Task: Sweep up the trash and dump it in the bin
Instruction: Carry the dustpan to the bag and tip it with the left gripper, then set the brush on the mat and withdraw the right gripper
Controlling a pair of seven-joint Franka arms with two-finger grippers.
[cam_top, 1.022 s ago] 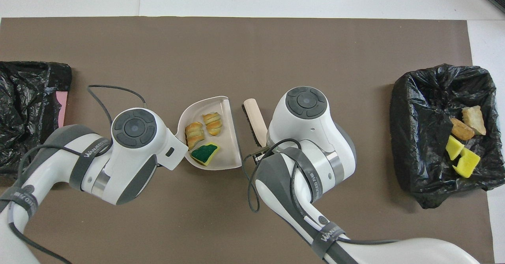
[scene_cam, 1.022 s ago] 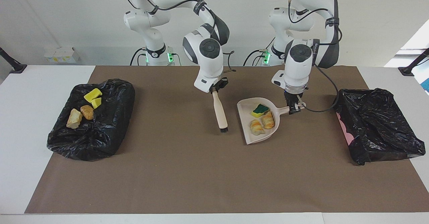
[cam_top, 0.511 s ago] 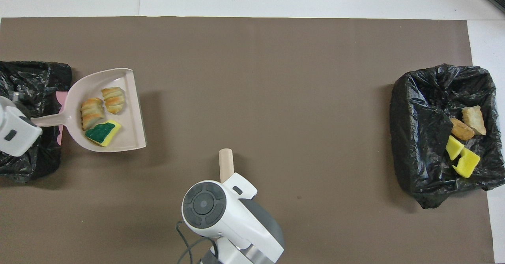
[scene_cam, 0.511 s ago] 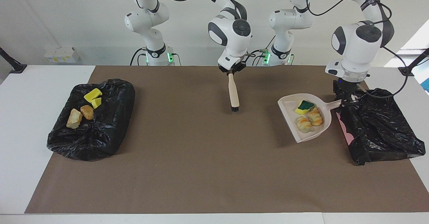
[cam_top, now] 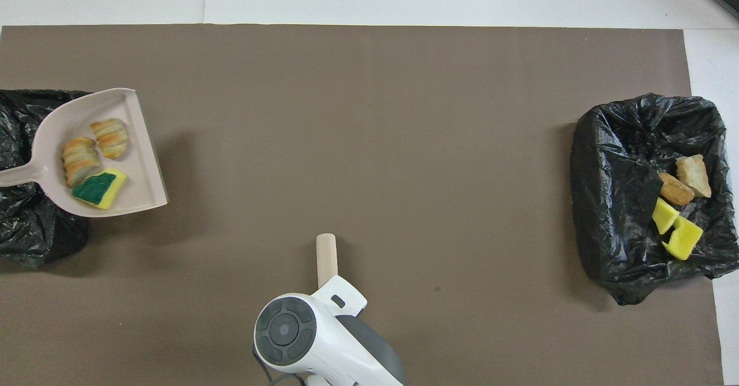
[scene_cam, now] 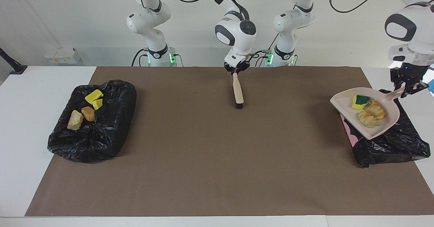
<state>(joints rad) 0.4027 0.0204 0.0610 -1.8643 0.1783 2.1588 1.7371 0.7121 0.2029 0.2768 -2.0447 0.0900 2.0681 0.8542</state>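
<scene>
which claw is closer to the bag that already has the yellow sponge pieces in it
The right claw. It holds the brush over the middle of the mat, while the left claw holds the dustpan over the other bag, a table's length from the bag with the sponges.

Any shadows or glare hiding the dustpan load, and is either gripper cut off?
Facing view: even light, the dustpan casts a soft shadow on the brown mat; the three pieces are clear; the left gripper sits near the frame's edge. Overhead view: the bag shows mild sheen; the left gripper is out of frame, the right hidden under its wrist.
</scene>
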